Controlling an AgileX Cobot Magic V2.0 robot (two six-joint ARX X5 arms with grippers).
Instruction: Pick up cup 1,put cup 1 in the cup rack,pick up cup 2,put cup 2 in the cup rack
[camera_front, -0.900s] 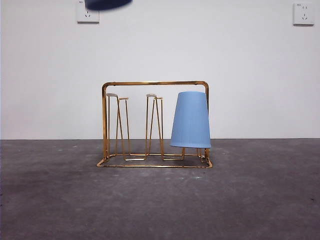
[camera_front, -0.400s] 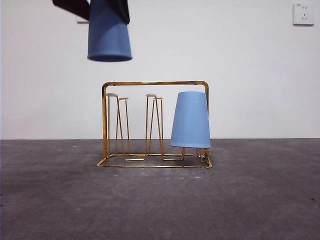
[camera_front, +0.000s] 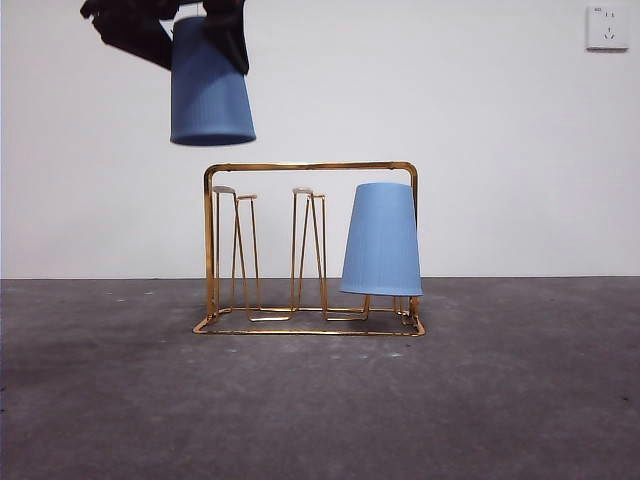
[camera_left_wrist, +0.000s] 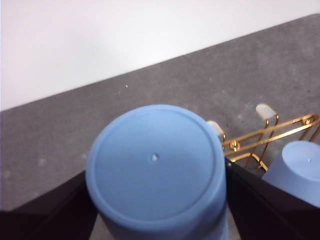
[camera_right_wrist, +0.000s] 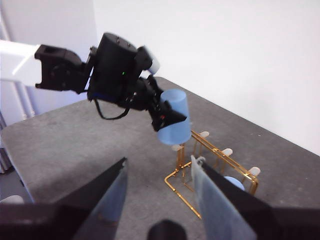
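1. Change: a second ago only a dark blue sliver showed at the top edge of the front view. Now the left end effector (camera_front: 205, 30) has come down into frame with cup 2 (camera_front: 210, 85) clamped between its jaws.
2. Cup 2 has dropped further over the last half second. It hangs mouth-down, slightly tilted, above the cup rack (camera_front: 310, 168) at its left end, clear of the top frame bar and not touching it.
3. Left wrist view: cup 2's closed base (camera_left_wrist: 155, 167) fills the lower middle of the frame, with a black jaw pressed to each side. Grip looks firm.
4. Cup 1 (camera_front: 381, 240) has not moved across all three front frames. It sits upside down on a prong at the right end of the rack, leaning a little. First half of the task looks done.
5. The rack has not shifted on the bench (camera_front: 320, 400). Two pairs of prongs are free: the left pair (camera_front: 235, 195) and the middle pair (camera_front: 309, 195).
6. Right end effector (camera_right_wrist: 157, 200) is released, jaws spread with nothing between them. It is parked well back from the rack, just waiting.
7. Judgement: this is the placement descent for cup 2, target probably the left prongs. The cup mouth looks slightly left of those tips, so a small lateral correction is likely needed before lowering.
8. Risk: the rim catching the frame bar or a prong tip and nudging the light wire rack.
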